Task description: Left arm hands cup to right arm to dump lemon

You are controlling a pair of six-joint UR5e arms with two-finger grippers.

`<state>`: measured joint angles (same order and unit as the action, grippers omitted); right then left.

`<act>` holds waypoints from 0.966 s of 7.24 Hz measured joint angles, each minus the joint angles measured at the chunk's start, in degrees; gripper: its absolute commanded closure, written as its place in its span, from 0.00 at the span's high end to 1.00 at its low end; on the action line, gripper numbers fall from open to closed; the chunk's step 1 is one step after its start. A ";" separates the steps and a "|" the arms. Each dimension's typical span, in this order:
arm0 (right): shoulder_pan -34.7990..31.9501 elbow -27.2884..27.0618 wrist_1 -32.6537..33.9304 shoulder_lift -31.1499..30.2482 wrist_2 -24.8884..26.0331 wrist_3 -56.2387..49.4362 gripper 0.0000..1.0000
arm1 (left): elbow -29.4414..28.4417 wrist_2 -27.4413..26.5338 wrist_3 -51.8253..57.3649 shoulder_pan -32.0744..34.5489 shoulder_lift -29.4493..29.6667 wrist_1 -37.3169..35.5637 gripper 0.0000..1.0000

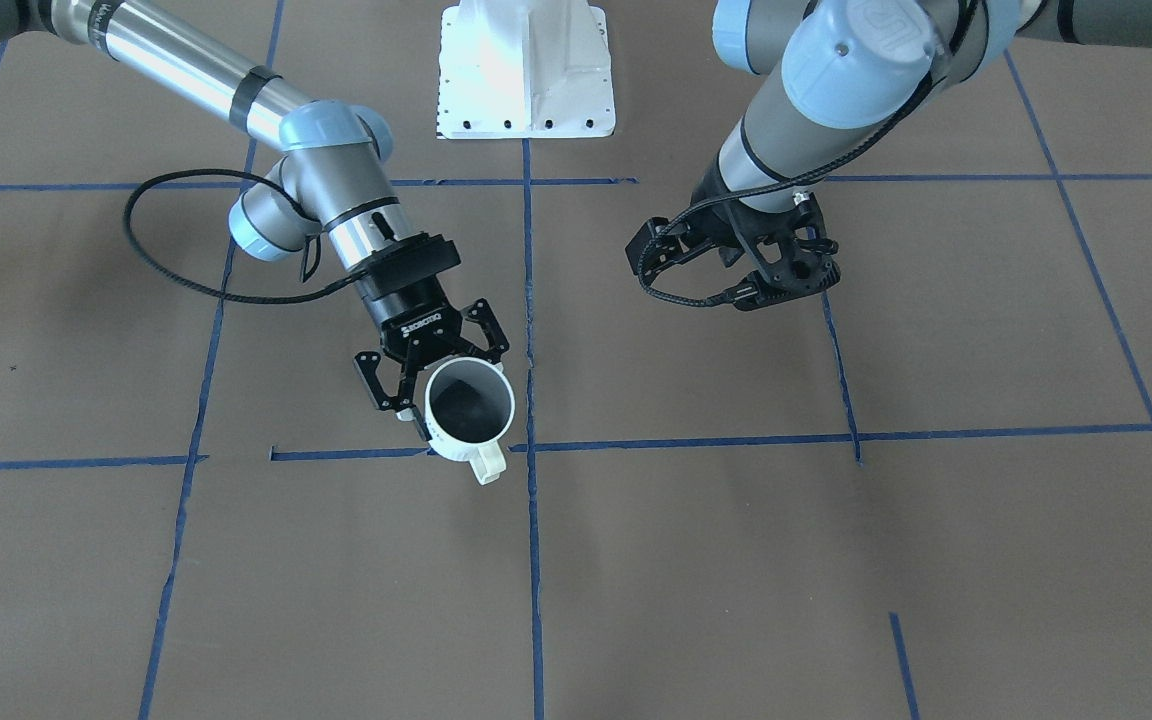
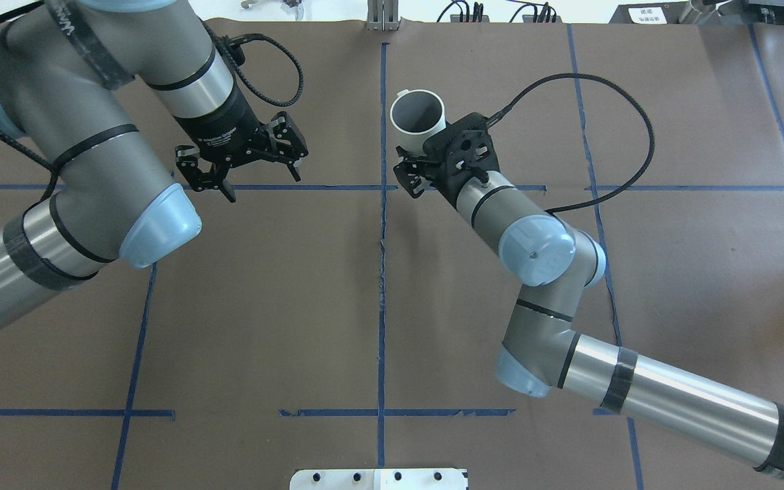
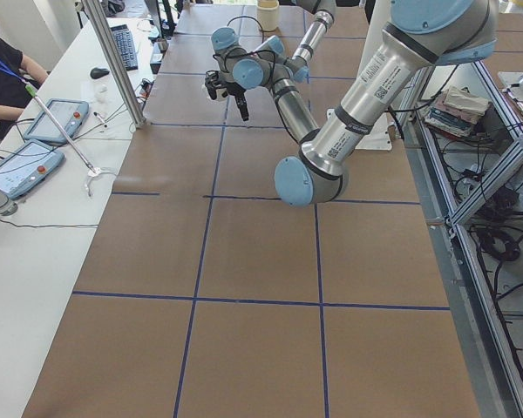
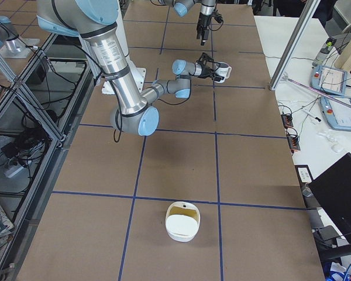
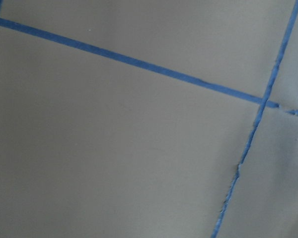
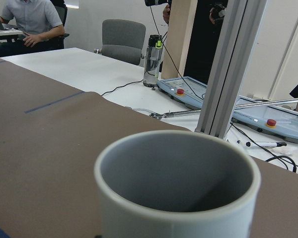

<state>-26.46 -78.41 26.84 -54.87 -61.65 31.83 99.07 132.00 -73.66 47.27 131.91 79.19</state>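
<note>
My right gripper [image 1: 456, 385], marked ROBOTIQ, is shut on the off-white cup [image 1: 471, 405] and holds it by the side, mouth up, above the brown table. The cup's handle [image 1: 487, 466] points away from my base. The cup also shows in the overhead view [image 2: 419, 114], the exterior right view [image 4: 223, 71], and close up in the right wrist view [image 6: 176, 183]. Its grey inside shows no lemon; the bottom is hidden. My left gripper [image 2: 263, 185] is open and empty, well to the cup's side. The left wrist view shows only table.
A cream bowl [image 4: 182, 221] stands near the table's end on my right. The white robot base plate [image 1: 526, 70] is at the table's near edge. Operators, control tablets and a bottle [image 6: 153, 60] are on the white side table beyond.
</note>
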 measured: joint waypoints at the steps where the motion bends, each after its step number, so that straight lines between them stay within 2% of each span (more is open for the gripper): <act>1: 2.10 0.00 1.45 1.30 2.61 0.02 0.50 | -1.99 -0.22 -0.99 0.04 1.80 0.02 0.90; 7: 8.27 -0.05 2.75 3.92 7.86 -0.01 0.51 | -4.27 -0.70 -5.32 0.02 4.93 0.23 0.88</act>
<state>-18.18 -78.45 29.59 -50.94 -53.79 31.82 94.79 131.30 -78.98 47.29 136.84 79.42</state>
